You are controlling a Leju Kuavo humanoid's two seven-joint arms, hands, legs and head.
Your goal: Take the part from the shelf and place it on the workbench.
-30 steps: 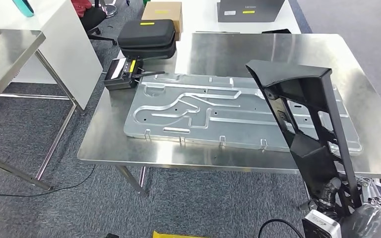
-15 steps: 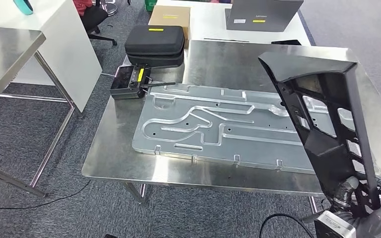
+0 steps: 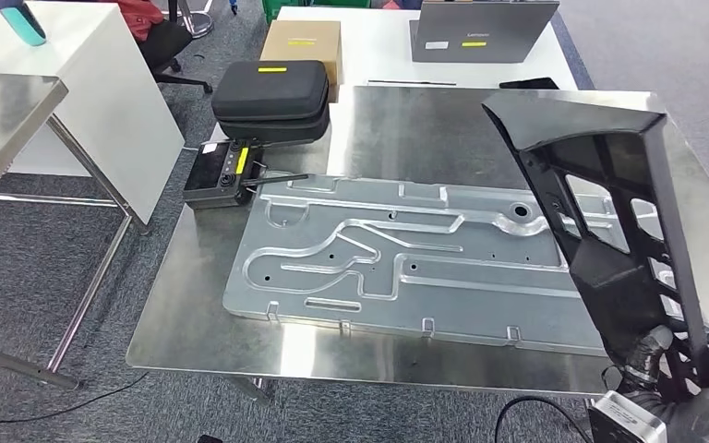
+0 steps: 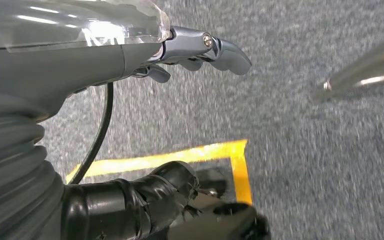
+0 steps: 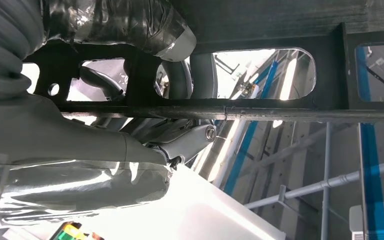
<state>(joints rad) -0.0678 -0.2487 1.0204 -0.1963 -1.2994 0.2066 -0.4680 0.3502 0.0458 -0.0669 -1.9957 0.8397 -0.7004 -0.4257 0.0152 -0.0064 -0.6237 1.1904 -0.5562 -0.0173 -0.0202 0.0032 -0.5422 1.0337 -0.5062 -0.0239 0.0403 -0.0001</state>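
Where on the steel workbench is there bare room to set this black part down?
Bare steel lies behind the stamped silver panel, right of the black zip case; a narrower strip runs along the workbench front edge. The left rear corner is crowded by the case and black controller.

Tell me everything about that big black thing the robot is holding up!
The black part is long, dark and matte, like plastic, with window-like cutouts along its length and a wide, flat, angled top end. It stands nearly upright, leaning a little, above the right side of the steel workbench and in front of the grey stamped metal panel. The right hand grips its lower end; its fingers wrap around the edge, behind the cutouts.
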